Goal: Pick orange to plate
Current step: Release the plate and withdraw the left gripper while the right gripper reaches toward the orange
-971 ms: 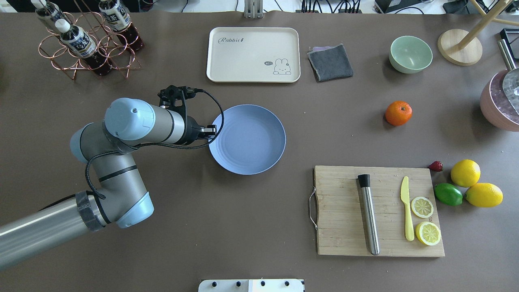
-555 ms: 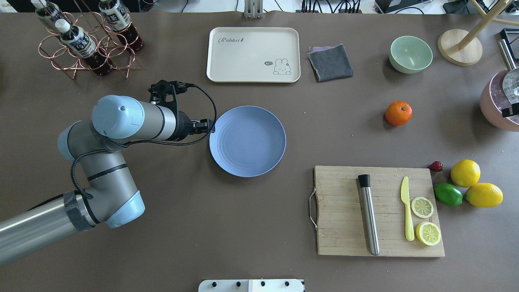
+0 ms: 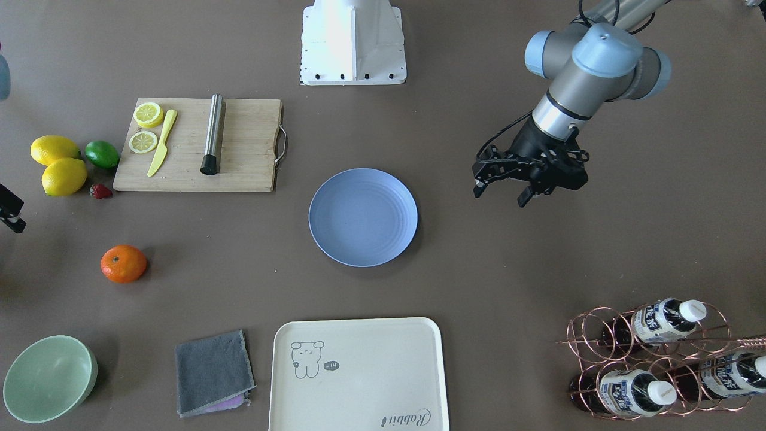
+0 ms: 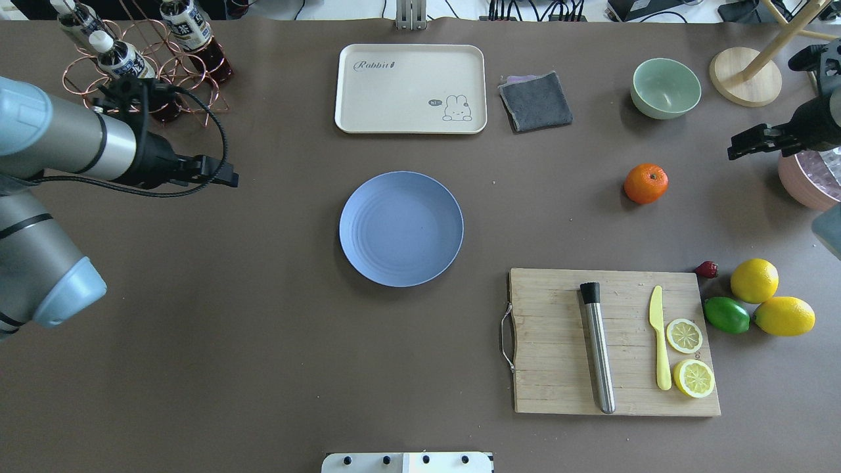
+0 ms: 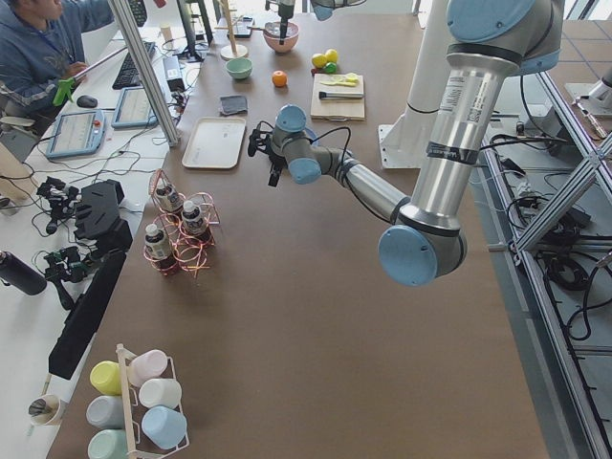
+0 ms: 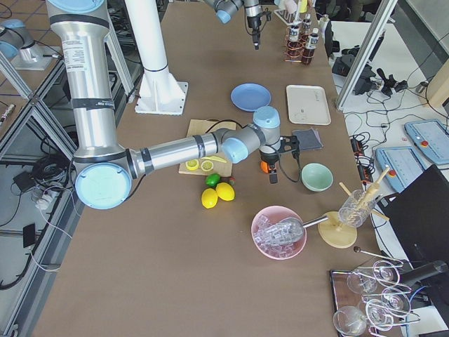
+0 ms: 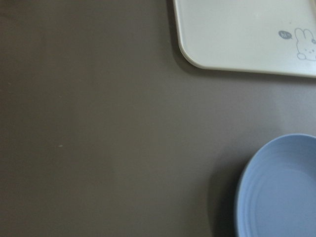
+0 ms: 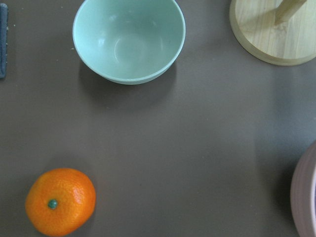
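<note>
The orange (image 4: 646,183) lies alone on the brown table, right of centre; it sits low and left in the right wrist view (image 8: 60,201) and mid-left in the front view (image 3: 123,263). The periwinkle-blue plate (image 4: 401,228) stands bare at mid-table, and its rim shows in the left wrist view (image 7: 281,192). My right gripper (image 4: 739,146) hovers to the right of the orange, apart from it, and looks open and bare. My left gripper (image 3: 500,196) hangs open with nothing in it, well left of the plate (image 3: 362,216).
Behind the orange stand a pale green bowl (image 4: 665,87), a grey cloth (image 4: 535,100) and a cream tray (image 4: 410,88). A cutting board (image 4: 558,341) with muddler, knife and lemon slices lies in front, with lemons (image 4: 754,280) and a lime (image 4: 727,315) beside it. Pink bowl (image 4: 805,187) at far right, bottle rack (image 4: 141,66) at back left.
My left arm has pulled back leftward, away from the plate's rim. My right gripper has come into the overhead view from the right edge, toward the orange.
</note>
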You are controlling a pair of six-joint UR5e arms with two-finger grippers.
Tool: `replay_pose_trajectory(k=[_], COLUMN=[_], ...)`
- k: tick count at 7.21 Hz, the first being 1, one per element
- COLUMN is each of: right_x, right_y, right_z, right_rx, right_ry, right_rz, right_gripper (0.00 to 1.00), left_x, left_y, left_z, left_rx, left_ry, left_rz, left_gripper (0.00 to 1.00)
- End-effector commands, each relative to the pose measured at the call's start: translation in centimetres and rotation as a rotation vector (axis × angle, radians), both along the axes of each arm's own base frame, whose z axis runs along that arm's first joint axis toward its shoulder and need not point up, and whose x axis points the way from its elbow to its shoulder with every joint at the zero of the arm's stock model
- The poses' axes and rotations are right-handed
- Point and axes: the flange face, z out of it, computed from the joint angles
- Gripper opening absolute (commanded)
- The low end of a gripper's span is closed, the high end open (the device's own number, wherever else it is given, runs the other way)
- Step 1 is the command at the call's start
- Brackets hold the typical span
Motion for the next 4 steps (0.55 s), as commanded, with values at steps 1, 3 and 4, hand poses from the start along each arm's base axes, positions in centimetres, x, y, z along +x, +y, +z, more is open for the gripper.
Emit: replay_pose_trajectory(k=[1, 3, 4], right_x=[-6.1, -9.7, -10.1], right_y=[-1.8, -3.7, -4.0], right_z=[-3.0, -4.1, -4.2], right_rx=[-0.001, -0.013, -0.016], right_ry=[0.046, 0.040, 0.039], right_rz=[-0.038, -0.060, -0.063], right_gripper=[0.99, 0.99, 0.99], left_x=[-12.7, -20.3, -22.6], left_y=[-0.9, 0.9, 3.3], left_z=[7.1, 14.0, 19.6], left_rx=[0.115, 0.116, -0.012], left_ry=[-0.066, -0.104, -0.131], left_rz=[0.092, 0.121, 0.099], left_gripper=[1.00, 1.00, 1.00])
